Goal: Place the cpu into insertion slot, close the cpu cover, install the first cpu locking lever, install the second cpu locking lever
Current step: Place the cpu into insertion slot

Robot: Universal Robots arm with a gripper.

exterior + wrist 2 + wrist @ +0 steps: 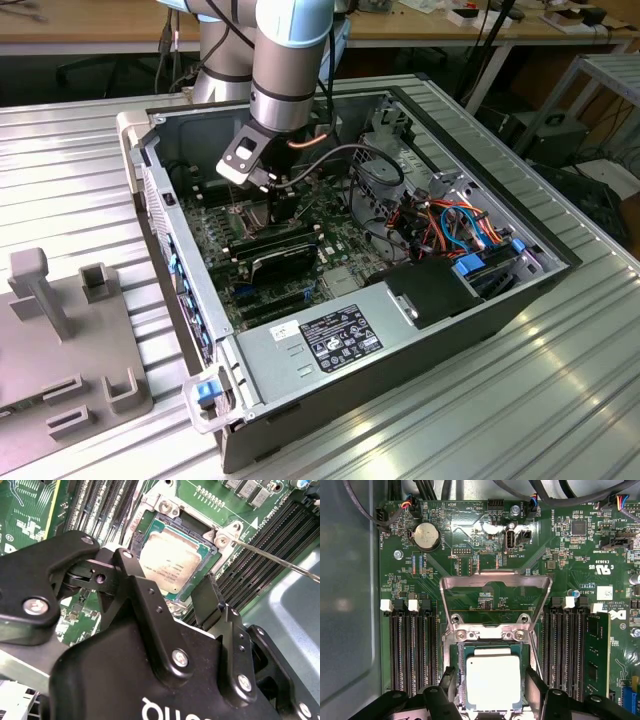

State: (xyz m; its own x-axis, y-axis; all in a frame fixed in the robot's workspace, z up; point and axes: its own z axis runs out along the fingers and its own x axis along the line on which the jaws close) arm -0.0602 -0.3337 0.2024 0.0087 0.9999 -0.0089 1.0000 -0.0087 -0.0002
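The cpu [493, 677] [172, 562], a square chip with a dull silver-tan top, lies flat in the insertion slot [490, 634]. The cpu cover [470, 577], a silvery frame with a cut-out centre, is swung open and lies back on the green board beyond the slot. My gripper [492, 682] [170, 587] [262, 195] hangs low over the slot and is open. One black finger [447, 686] stands on each side of the chip, with a gap between pad and chip edge. A thin metal lever rod [280, 562] juts out from the slot's corner.
Long black memory slots [412, 655] flank the slot on both sides, and one memory stick [596, 655] is fitted. The open computer case [190, 300] holds a power supply [330, 340] and coloured cables [465, 225]. A grey fixture [70, 340] sits at the exterior view's left.
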